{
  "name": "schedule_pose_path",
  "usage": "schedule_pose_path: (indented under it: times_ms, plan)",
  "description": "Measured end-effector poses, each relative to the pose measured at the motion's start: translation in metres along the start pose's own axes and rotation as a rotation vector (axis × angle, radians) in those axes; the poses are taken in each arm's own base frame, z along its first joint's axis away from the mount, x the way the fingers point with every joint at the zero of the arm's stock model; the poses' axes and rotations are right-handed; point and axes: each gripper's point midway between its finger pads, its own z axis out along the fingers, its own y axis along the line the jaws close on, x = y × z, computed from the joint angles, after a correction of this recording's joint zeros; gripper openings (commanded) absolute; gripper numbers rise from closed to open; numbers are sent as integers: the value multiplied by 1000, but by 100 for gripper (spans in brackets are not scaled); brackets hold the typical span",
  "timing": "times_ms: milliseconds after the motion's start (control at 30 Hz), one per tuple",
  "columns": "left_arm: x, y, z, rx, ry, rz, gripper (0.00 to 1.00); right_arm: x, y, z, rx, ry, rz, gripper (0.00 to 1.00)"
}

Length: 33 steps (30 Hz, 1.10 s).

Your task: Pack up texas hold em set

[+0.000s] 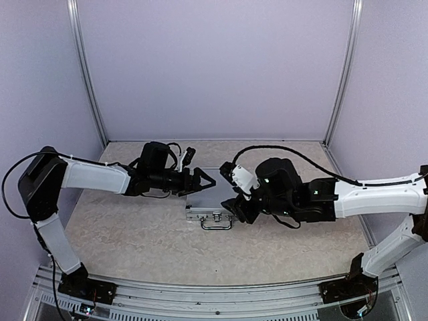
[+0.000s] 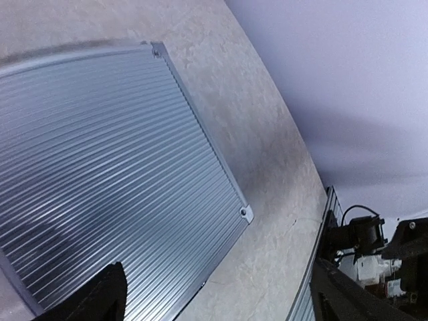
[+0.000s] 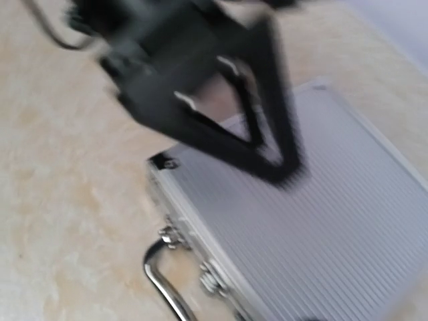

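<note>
Rigid, slick, probably heavy, the shut case [image 1: 208, 202] lifts best by its near handle [image 1: 217, 225]; left claw [image 1: 204, 185] gapes empty, right claw [image 1: 235, 208] state unclear.

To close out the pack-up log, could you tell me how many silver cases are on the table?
1. The silver case lies closed on the table, handle facing its near edge; no other is visible.
</note>
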Motion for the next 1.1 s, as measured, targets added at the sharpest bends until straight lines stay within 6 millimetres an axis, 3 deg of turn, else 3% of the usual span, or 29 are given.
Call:
schedule_pose_path:
  times_ms: [67,233,333,400,500,667,833,1100]
  plan:
    - [-12,-10,-16,-22,-30,26,99,-3,-11,-18,40,-23,59,98]
    - [-41,-46,-71,-76,-149,143,99,7,-40,-50,175,-37,195,100]
    - [-49,-62,-117,-138,-250,218,99,19,-58,-65,272,-30,267,100]
    - [-46,-61,-144,-204,-302,245,99,27,-70,-73,341,-16,301,100]
    - [-33,-43,-177,-332,-351,258,99,42,-87,-83,457,16,339,100]
    - [-15,-13,-215,-498,-397,264,99,62,-109,-103,620,48,368,100]
    - [-17,-8,-240,-561,-458,276,99,68,-129,-135,729,3,409,100]
    - [-17,-2,-242,-585,-456,279,99,62,-144,-179,754,-133,464,100]
